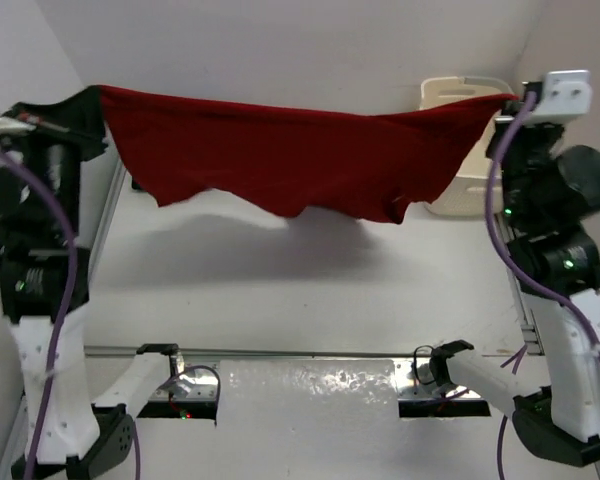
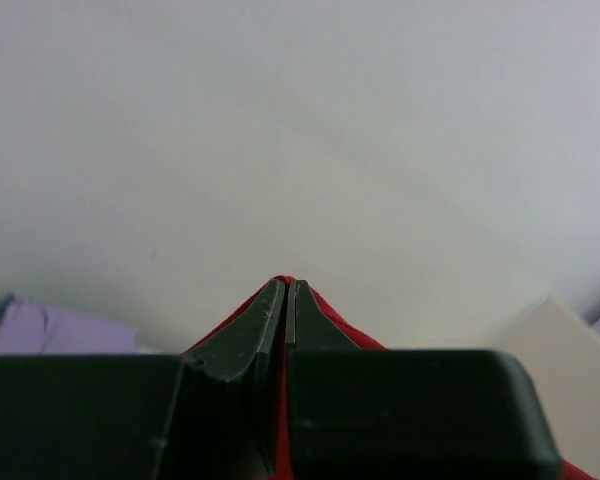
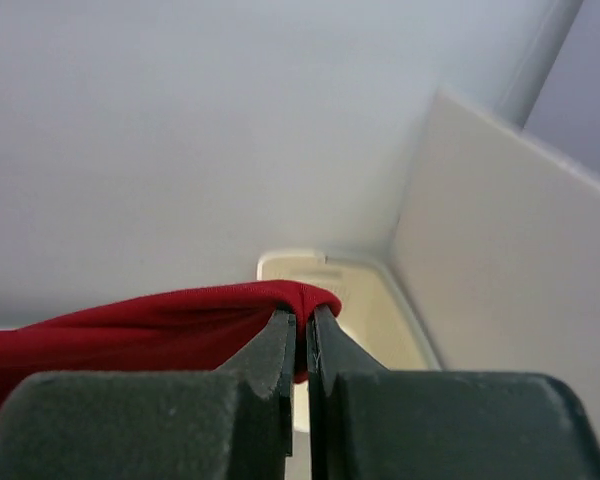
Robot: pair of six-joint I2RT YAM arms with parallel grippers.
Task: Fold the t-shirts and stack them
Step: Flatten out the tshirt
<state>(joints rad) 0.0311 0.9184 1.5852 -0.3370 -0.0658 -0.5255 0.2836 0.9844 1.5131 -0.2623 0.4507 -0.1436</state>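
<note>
A bright red t-shirt [image 1: 290, 155] hangs stretched in the air across the back of the table, its lower edge sagging in folds. My left gripper [image 1: 98, 92] is shut on its left corner, and my right gripper [image 1: 512, 97] is shut on its right corner. In the left wrist view the red cloth [image 2: 332, 318] peeks out around the closed gripper [image 2: 285, 285]. The right wrist view shows red cloth [image 3: 160, 325] wrapped over the tips of the closed gripper [image 3: 302, 315]. A bit of lavender shirt [image 2: 50, 330] shows at the left edge of the left wrist view.
A cream plastic laundry basket [image 1: 470, 185] stands at the back right, partly behind the red shirt, also the basket [image 3: 365, 300] below the right gripper. A white wall panel [image 3: 510, 260] rises at the right. The white tabletop [image 1: 310, 290] lies under the shirt.
</note>
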